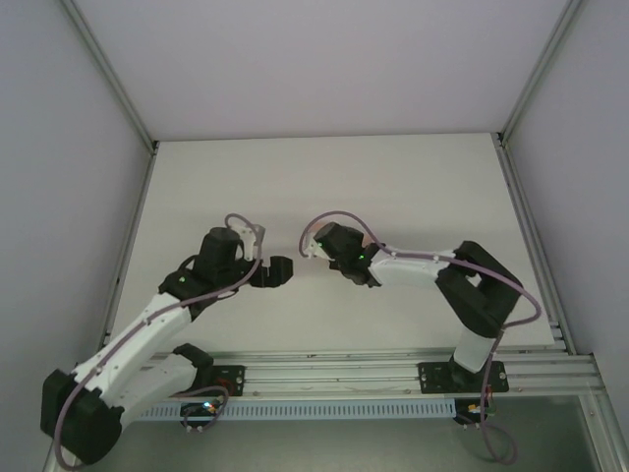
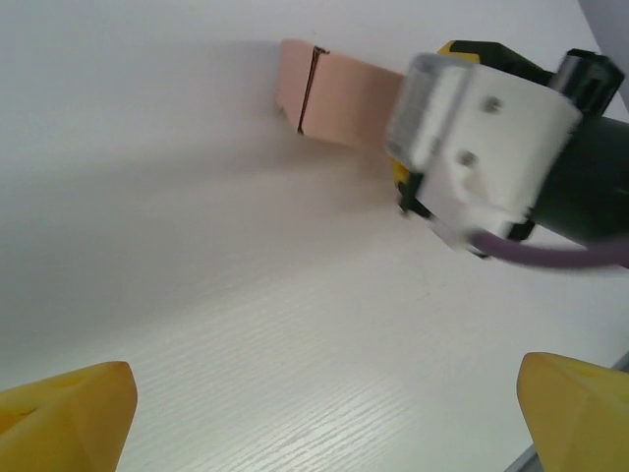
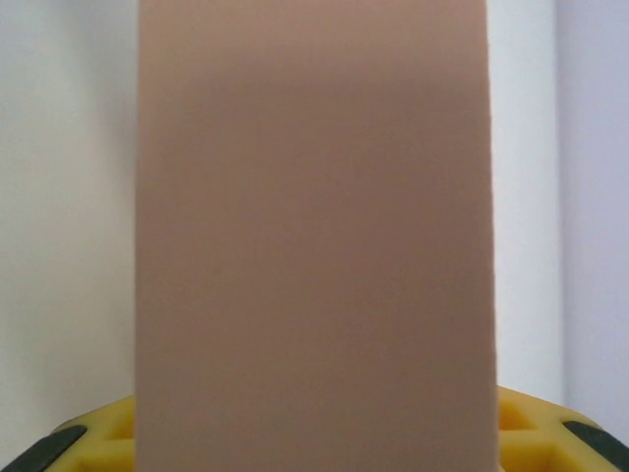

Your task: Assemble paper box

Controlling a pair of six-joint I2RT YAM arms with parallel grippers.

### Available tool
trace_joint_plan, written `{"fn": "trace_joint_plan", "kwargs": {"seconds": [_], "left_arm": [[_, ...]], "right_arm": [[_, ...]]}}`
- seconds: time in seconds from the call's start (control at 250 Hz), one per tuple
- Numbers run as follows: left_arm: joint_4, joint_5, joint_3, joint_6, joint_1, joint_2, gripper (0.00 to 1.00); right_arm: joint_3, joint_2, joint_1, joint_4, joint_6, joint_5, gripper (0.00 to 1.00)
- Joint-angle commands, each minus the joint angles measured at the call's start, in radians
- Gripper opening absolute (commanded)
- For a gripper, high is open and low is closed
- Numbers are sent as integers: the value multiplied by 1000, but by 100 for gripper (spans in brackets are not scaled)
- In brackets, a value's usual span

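Observed from above the rig: both arms reach in over the white tabletop (image 1: 324,177) and meet head-on near its middle, with the two end effectors just beside each other.

Left end effector (image 1: 280,270): open. In its wrist view the yellow fingertips (image 2: 69,408) stand at opposite bottom corners of the frame, far apart, with bare tabletop (image 2: 246,295) between them and nothing in the gap (image 2: 319,408).

Right end effector (image 1: 313,243): closed on the paper box (image 2: 339,98). Seen from the left wrist, the salmon-pink card juts out of the right end effector (image 2: 411,108) toward the left of that frame, with yellow finger material showing above and below the white housing. A dark fold line crosses the card near its free end (a short flap lies beyond that line). A soft shadow falls on the surface beneath it; whether the card touches the tabletop I cannot tell.

Right wrist view: the paper box (image 3: 314,226) stands as a broad pink panel straight ahead of the camera, running from the bottom edge to the top, with the yellow fingers (image 3: 93,438) flanking its base on both sides. The surface is plain, with no crease visible on that face.
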Motion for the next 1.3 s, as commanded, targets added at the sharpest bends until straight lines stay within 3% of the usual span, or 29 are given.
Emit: {"fn": "trace_joint_plan", "kwargs": {"seconds": [0.0, 0.1, 0.184, 0.303, 0.459, 0.543, 0.627, 0.667, 0.715, 0.93, 1.134, 1.23, 1.298], "left_arm": [[-73, -74, -39, -36, 18, -66, 100], [-94, -86, -50, -45, 25, -101, 100], [-100, -94, -53, -45, 29, -114, 100], [-93, -90, -55, -43, 32, -110, 100], [-85, -85, -53, -36, 34, -90, 100], [-85, -84, -53, -39, 35, -83, 100], [-81, -82, -55, -44, 36, -82, 100], [-80, -82, -59, -43, 36, -82, 100], [-80, -87, -59, -43, 36, -83, 100], [-48, -68, -58, -31, 37, -53, 100], [22, -1, -59, -11, 23, 13, 100], [115, 51, -77, 0, -15, 46, 100], [189, 62, -87, 2, -62, 86, 100]], "right_arm": [[72, 94, 1, -91, 59, 253, 40], [153, 136, 26, -244, 228, 307, 44], [127, 135, 48, -209, 277, 294, 47], [-1, 105, 69, -31, 170, 176, 53], [-220, 55, 82, 331, -69, 25, 49], [-245, 44, 83, 352, -118, 12, 47], [-294, 24, 83, 396, -172, -11, 60], [-320, 8, 82, 406, -184, -24, 61], [-345, -20, 83, 396, -179, -38, 64], [-345, -199, 79, 74, -16, -234, 100], [-298, -373, 72, -173, 82, -450, 100], [-318, -484, 21, -93, 155, -478, 100], [-300, -537, -83, -56, 287, -544, 100]]}}
